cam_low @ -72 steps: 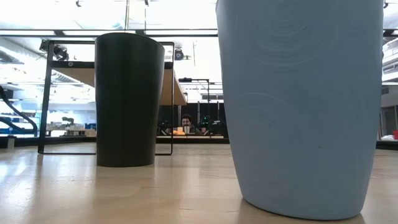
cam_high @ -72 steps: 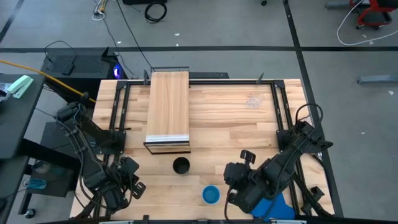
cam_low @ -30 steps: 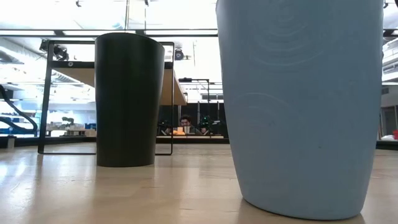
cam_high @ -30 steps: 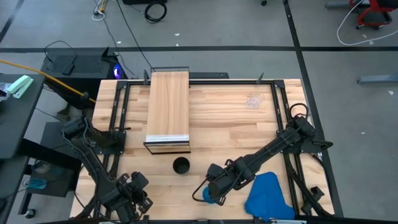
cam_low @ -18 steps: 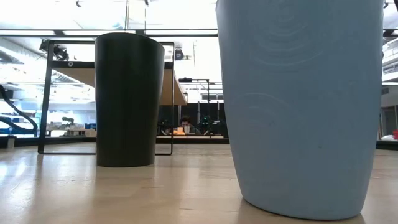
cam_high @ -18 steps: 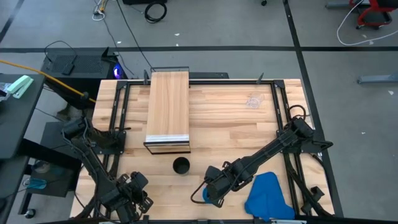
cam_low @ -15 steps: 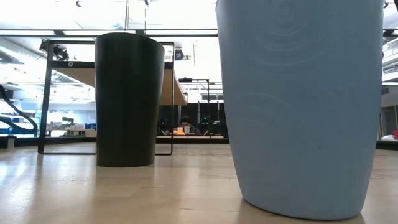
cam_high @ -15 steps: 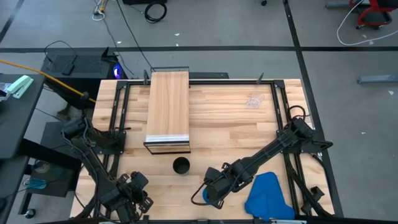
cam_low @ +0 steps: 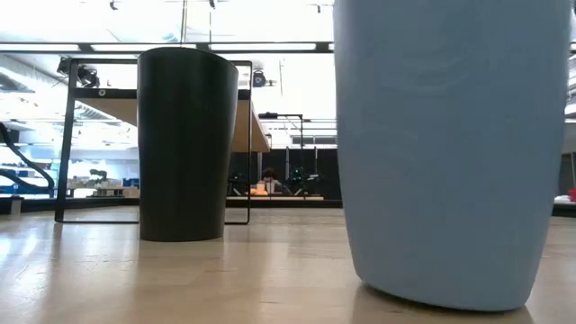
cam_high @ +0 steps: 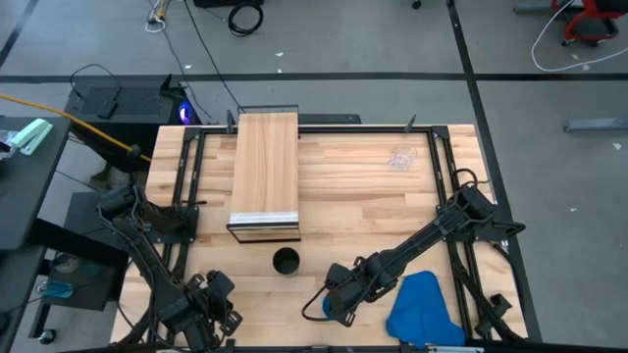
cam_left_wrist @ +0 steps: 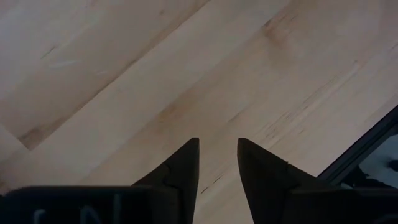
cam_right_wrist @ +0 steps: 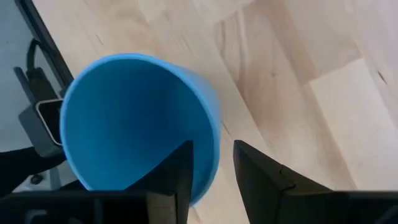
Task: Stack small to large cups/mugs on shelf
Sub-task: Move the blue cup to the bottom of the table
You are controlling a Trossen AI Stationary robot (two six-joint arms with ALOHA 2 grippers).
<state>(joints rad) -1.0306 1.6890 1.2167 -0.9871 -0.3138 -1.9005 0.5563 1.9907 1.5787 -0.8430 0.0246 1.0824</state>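
Note:
The blue cup stands near the table's front edge, large in the low view. My right gripper is over it, open, with the cup's wall between its fingers. The black cup stands upright on its base in front of the shelf. The clear cup lies on the table at the far right. My left gripper hangs open over bare wood at the near left corner. My right gripper straddles the blue cup's rim, one finger inside the cup and one outside. The fingers come from above, slanting. A gap shows between the wall and the outer finger. The cup stands slightly tipped on the table.
A blue cloth lies at the near right corner, beside my right arm. Black frame rails run along the table's left and right sides. Bare wood lies between the shelf and the clear cup.
In the low view the blue cup has shifted toward the table's right within the last half second. Its top has gone farther than its base, so it has tipped. My right gripper has stayed over the cup.

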